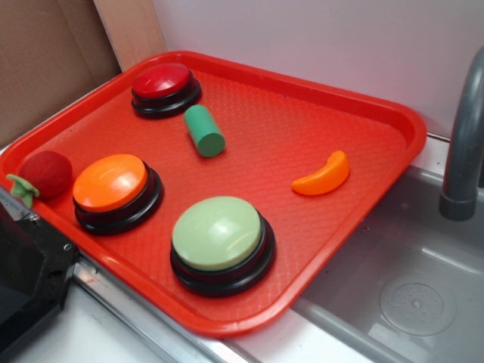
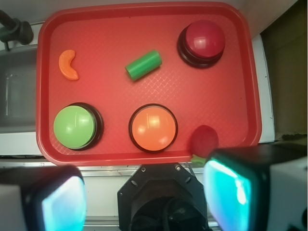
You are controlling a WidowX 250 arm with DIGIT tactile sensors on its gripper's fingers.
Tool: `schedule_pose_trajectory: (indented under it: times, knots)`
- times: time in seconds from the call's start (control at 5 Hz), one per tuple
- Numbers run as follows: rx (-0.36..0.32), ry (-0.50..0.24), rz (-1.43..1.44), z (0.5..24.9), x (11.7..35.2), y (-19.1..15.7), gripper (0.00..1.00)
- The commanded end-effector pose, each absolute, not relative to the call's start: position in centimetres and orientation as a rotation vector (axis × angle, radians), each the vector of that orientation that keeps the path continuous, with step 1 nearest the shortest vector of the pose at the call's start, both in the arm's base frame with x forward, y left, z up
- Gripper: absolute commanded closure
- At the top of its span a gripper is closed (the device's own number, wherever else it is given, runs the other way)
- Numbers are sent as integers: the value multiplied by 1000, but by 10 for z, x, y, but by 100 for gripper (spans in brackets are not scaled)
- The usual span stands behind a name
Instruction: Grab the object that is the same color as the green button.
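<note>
Green cylinder (image 2: 143, 65) lying on its side, upper centre of wrist frame, on red tray (image 2: 226, 101), apart from green button (image 2: 74, 126) at lower left. Gripper (image 2: 144, 202) spread wide, empty, bottom of frame. Best closed across cylinder's short width, approx. mid-length.

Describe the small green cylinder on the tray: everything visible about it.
The green cylinder is a short, stubby solid piece, matte and evenly green, with flat round ends; it looks like plastic or painted wood. It lies on its side on the red tray, angled diagonally, one end face turned toward the exterior camera. It sits just in front of the red button, close to it but apart, and away from the orange crescent. Only the tray touches it. The gripper is well clear of it.
</note>
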State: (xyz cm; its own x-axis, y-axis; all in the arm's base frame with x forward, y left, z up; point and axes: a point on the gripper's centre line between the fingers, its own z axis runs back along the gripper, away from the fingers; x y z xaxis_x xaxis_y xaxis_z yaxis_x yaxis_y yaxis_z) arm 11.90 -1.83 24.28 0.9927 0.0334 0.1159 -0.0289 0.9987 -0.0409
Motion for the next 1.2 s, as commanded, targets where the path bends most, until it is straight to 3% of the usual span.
schedule_pose_trajectory:
  times: [0.0,0.2,0.6,1.0]
  knots:
    - [-39,-117,31,243,119,-18,0]
    - [-113,-111,207,231,141,-23,0]
    - [-141,-136,657,182,193,-25,0]
    - [9,-171,848,103,246,-23,0]
